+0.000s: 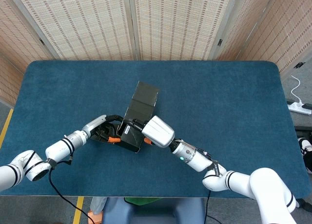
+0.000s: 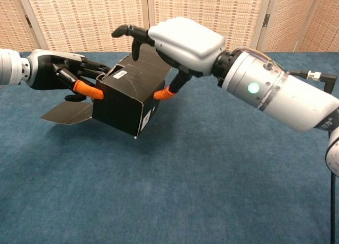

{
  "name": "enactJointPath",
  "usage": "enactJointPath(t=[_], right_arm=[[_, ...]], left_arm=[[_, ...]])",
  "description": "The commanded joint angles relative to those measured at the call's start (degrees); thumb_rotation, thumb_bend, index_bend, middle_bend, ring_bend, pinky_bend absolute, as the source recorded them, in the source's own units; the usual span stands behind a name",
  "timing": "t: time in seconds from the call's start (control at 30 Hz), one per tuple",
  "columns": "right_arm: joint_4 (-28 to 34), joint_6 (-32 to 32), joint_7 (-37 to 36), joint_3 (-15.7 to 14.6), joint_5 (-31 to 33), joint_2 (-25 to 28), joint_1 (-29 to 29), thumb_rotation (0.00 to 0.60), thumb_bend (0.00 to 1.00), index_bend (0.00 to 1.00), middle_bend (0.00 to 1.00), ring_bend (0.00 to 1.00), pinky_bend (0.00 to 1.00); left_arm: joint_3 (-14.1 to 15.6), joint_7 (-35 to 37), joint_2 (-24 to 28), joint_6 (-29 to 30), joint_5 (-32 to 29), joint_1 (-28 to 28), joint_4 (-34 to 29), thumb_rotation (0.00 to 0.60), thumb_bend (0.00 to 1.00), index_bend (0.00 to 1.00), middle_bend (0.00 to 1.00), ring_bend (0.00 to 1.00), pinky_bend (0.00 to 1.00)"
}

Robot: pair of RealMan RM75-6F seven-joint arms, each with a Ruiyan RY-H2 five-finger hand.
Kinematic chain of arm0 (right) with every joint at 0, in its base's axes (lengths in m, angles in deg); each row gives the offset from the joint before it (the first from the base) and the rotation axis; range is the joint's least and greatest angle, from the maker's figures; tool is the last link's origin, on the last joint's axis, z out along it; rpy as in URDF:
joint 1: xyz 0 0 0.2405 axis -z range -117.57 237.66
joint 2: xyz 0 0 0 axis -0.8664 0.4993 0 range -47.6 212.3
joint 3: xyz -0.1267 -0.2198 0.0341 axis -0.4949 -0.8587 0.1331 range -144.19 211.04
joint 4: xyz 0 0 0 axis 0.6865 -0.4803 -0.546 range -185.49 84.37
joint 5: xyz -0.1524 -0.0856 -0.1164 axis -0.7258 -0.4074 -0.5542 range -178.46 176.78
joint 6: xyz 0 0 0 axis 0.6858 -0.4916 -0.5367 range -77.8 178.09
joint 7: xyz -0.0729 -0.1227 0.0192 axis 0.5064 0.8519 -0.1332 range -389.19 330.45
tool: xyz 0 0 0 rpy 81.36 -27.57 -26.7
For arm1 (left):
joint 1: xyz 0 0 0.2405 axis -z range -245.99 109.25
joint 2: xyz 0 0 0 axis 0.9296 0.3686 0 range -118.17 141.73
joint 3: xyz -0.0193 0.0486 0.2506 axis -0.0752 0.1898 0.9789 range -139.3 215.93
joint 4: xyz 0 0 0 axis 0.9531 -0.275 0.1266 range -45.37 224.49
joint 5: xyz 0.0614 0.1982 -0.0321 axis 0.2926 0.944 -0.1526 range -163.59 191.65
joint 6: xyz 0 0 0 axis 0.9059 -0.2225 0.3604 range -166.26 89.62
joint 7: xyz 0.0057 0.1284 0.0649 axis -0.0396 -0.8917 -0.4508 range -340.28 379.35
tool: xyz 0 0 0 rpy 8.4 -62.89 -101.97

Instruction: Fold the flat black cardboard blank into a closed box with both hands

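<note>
The blue table (image 1: 234,97) lies under everything, and the action sits left of its centre, about midway between the front edge and the back.

The right hand (image 2: 183,42) comes in from the front right and reaches over the top of the black cardboard box (image 2: 124,98), fingers clear above it with only the orange-tipped thumb pressed to the box's right face.

The box is partly formed, a squared tube held low over the table. Its long axis runs from the front-left toward the back-right, with an unfolded panel (image 1: 145,95) stretching toward the back edge and a loose flap (image 2: 66,111) lying flat at its left.

The left hand (image 2: 63,77) holds the box's left end, orange fingertip just below its upper edge. It is the nearer hand to that open flap, so folding it in probably falls to the left.
</note>
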Motion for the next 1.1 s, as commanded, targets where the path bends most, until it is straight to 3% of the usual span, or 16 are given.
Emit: enactJointPath(t=[0.03, 0.27, 0.47, 0.73, 1.1], right_arm=[[-3.3, 0.3, -0.2, -1.3, -1.0, -2.4, 0.2, 0.600, 0.00, 0.11, 0.34, 0.79, 1.00], [-11.0, 0.6, -1.3, -2.1, -1.4, -8.1, 0.2, 0.600, 0.00, 0.11, 0.35, 0.80, 1.00], [-16.7, -0.3, -3.8, -3.0, -2.2, -11.0, 0.4, 0.600, 0.00, 0.11, 0.36, 0.80, 1.00], [-20.2, 0.1, -5.0, -3.7, -2.5, -12.7, 0.1, 0.600, 0.00, 0.11, 0.36, 0.80, 1.00], [-24.1, 2.0, -6.3, -2.0, -1.5, -15.1, -2.6, 0.600, 0.00, 0.11, 0.36, 0.80, 1.00]], left_arm=[[-0.2, 0.2, -0.3, -0.3, 0.0, -0.2, 0.2, 0.600, 0.24, 0.35, 0.33, 0.58, 0.84], [0.0, -0.3, -2.5, -0.4, 0.5, -1.5, 2.0, 0.600, 0.24, 0.35, 0.33, 0.58, 0.84], [0.6, -6.2, -5.3, 0.4, 1.3, -2.8, 5.8, 0.600, 0.24, 0.34, 0.32, 0.57, 0.83], [0.1, -14.5, -7.9, -0.7, -0.1, -3.7, 8.3, 0.600, 0.24, 0.29, 0.28, 0.56, 0.82], [-1.8, -18.6, -8.5, -4.0, -2.8, -3.9, 9.7, 0.600, 0.24, 0.25, 0.25, 0.56, 0.81]])
